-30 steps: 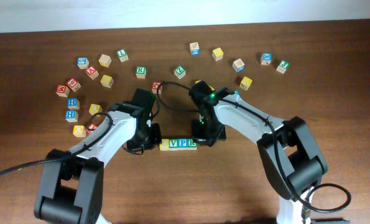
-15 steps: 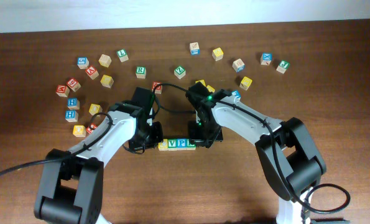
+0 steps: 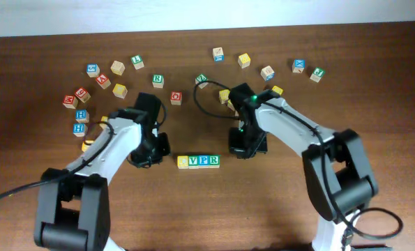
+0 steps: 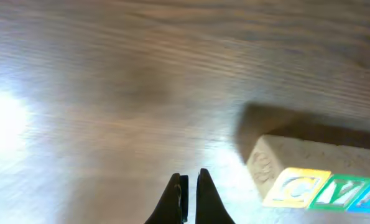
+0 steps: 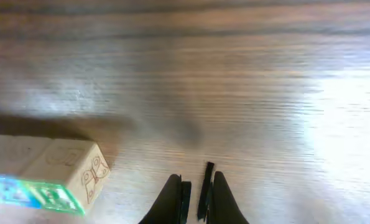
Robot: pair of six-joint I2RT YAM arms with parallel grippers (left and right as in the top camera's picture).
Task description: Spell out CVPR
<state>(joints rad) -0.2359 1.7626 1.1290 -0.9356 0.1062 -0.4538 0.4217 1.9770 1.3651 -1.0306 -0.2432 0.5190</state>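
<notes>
Four cubes stand touching in a row near the table's middle: yellow C [image 3: 184, 162], green V [image 3: 195, 161], blue P [image 3: 205, 161], green R [image 3: 215, 161]. My left gripper [image 3: 150, 153] is shut and empty, a short way left of the C cube and not touching it. In the left wrist view its fingertips [image 4: 189, 182] are closed, with the C cube [image 4: 295, 188] and the V [image 4: 334, 193] at the lower right. My right gripper [image 3: 244, 148] is shut and empty, to the right of the R cube. In the right wrist view [image 5: 196, 185] the row's end cube [image 5: 63, 177] lies at the lower left.
Several loose alphabet cubes lie scattered along the back: a cluster at the left [image 3: 81, 94], a green R cube [image 3: 157, 80], a red-lettered cube [image 3: 176, 97], and others at the right [image 3: 299, 66]. Some yellow cubes sit close behind my right arm [image 3: 224, 95].
Both grippers have drawn back from the ends of the row: the left one to the left, the right one to the right. The four cubes stay in place.
</notes>
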